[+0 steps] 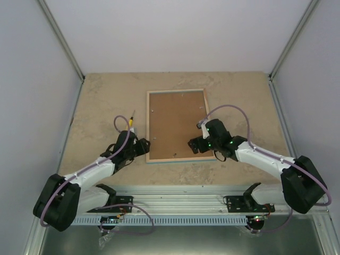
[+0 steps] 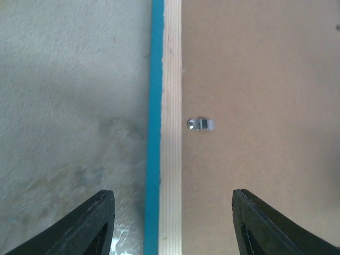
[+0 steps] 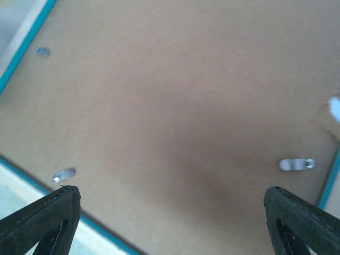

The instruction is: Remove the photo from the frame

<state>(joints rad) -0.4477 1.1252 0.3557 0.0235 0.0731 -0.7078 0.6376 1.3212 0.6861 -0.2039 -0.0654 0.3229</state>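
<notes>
Straddling frame (image 2: 171, 159) edge, left jaws spread

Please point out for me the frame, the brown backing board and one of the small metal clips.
frame (image 2: 171, 79), left wrist view, on its pale wood rim.
backing board (image 1: 174, 122), top external view, on the middle of the brown panel.
metal clip (image 2: 201, 124), left wrist view, on the silver tab beside the rim.

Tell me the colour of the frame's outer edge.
The frame has a bright turquoise-blue outer edge, clearest in the left wrist view.
</notes>
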